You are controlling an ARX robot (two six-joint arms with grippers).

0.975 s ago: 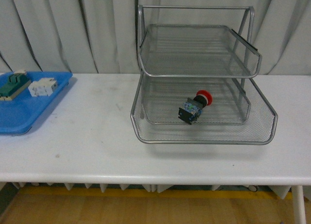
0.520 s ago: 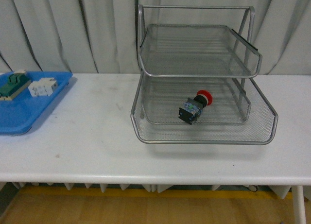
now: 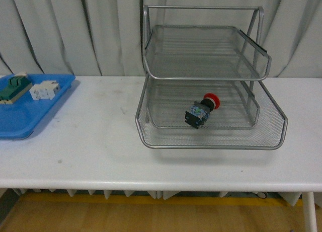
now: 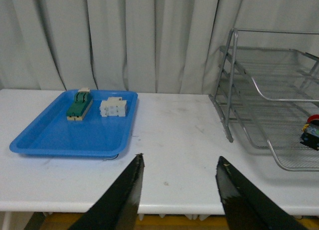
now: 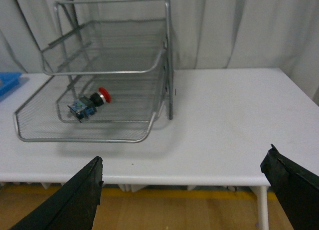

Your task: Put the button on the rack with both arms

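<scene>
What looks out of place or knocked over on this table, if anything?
Only the button: it lies on its side, skewed diagonally, on a lower tier of the rack, with its red cap pointing toward the back. Nothing looks spilled or damaged on the table or in the blue tray.

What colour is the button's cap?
The button's cap is red, clearest in the front view.

A white table stands before pale curtains, over wood flooring.
</scene>
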